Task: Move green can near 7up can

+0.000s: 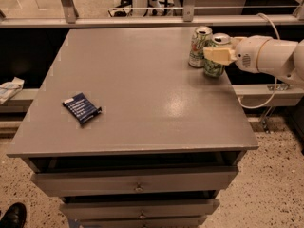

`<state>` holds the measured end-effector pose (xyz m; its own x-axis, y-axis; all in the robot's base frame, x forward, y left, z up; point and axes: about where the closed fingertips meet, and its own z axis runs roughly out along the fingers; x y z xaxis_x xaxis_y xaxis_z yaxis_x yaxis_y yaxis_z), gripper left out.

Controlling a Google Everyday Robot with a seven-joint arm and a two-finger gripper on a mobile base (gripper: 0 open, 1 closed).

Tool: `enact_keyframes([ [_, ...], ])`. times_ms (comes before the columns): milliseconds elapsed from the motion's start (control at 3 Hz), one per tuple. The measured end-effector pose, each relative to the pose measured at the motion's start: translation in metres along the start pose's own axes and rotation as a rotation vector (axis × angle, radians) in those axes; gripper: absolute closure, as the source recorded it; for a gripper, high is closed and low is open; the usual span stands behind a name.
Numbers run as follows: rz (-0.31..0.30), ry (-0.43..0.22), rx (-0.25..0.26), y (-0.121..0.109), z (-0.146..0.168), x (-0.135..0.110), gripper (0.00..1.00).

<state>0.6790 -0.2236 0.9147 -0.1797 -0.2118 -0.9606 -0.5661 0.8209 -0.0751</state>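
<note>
White rounded arm (271, 56), pale looping cable (269, 21), cream tool (212, 55) at the table's (142, 89) far-right corner.

gripper (213, 53) at desk's far edge – matt cream plastic, jaws opening around green can (213, 69) – glossy printed metal | 7up can (198, 46) beside jaws: shiny metal | desk (142, 103): smooth grey, faint sheen
</note>
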Motion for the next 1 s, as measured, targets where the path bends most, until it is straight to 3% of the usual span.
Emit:
enact_keyframes([
  [333, 0.002, -0.01, -0.022, -0.0013, 0.0113, 0.0028, 0.16],
  [667, -0.009, -0.009, -0.044, -0.0013, 0.0182, 0.006, 0.0],
  [1000, -0.02, -0.004, -0.05, -0.0014, 0.0185, 0.0079, 0.0],
])
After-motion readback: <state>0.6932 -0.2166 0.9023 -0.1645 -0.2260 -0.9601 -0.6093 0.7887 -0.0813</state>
